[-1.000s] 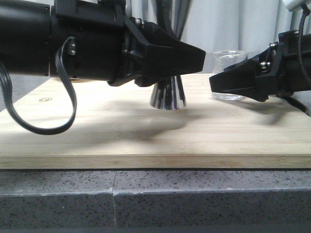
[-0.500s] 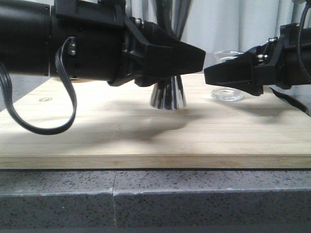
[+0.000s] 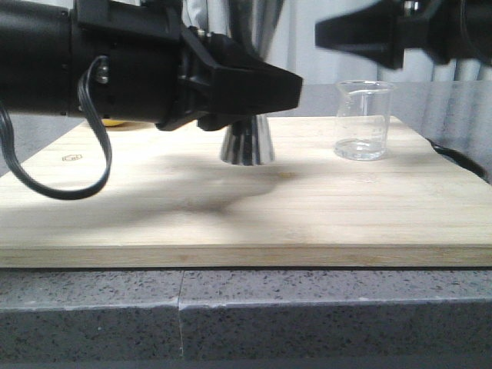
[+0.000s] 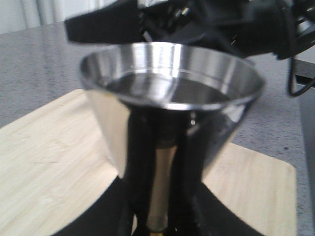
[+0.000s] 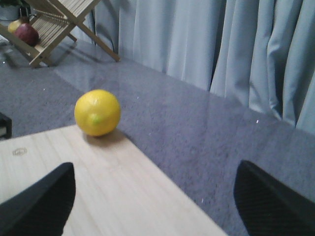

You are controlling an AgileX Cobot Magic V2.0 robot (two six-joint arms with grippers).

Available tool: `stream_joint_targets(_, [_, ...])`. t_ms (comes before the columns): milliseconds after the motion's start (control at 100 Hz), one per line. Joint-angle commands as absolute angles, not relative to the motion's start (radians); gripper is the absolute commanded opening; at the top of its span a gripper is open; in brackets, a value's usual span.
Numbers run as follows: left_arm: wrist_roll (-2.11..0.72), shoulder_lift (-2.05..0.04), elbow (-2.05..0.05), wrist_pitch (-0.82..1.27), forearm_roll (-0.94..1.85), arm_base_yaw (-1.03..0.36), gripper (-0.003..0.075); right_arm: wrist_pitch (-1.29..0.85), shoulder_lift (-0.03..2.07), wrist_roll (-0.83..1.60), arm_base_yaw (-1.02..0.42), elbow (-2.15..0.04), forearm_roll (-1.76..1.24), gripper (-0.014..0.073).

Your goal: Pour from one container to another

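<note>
The steel jigger (image 3: 247, 144) is over about the middle of the wooden board (image 3: 231, 223), its base at or just above the wood. My left gripper (image 3: 288, 84) is shut on its narrow waist. In the left wrist view the jigger's upper cup (image 4: 170, 78) fills the frame, with a dark level surface inside it, and the left gripper (image 4: 160, 221) closes on the stem below. The clear glass beaker (image 3: 364, 119) stands upright on the right of the board, free of both grippers. My right gripper (image 3: 330, 32) hangs open high above the beaker, and in the right wrist view this gripper (image 5: 152, 196) holds nothing.
A yellow lemon (image 5: 97, 112) lies on the board's far left corner. A wooden rack (image 5: 54, 24) with a red fruit stands further back, in front of pale curtains (image 5: 197, 39). The board's front edge meets the speckled counter (image 3: 307, 307).
My right gripper has risen from beaker height to well above it, leaving the beaker standing. The left gripper and the jigger have shifted a little left and up.
</note>
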State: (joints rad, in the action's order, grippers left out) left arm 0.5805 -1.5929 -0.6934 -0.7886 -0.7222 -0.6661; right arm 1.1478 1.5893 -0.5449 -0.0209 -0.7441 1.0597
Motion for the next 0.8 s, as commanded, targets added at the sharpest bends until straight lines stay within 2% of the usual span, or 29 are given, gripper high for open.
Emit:
stream_joint_targets(0, [0.586,-1.549,-0.719,-0.878,-0.690,-0.640,-0.0019,1.267,1.518,-0.561,-0.015,-0.798,1.016,0.0596])
stream_joint_targets(430, [0.579,-1.549,-0.719,-0.882,-0.690,-0.441,-0.0019,1.248,1.383,-0.592,-0.017,-0.842,1.014,0.0596])
stream_joint_targets(790, [0.579,-1.549,-0.719,-0.898,-0.738,-0.429,-0.0019,1.245,1.374,-0.602,-0.017,-0.842,1.008,0.0596])
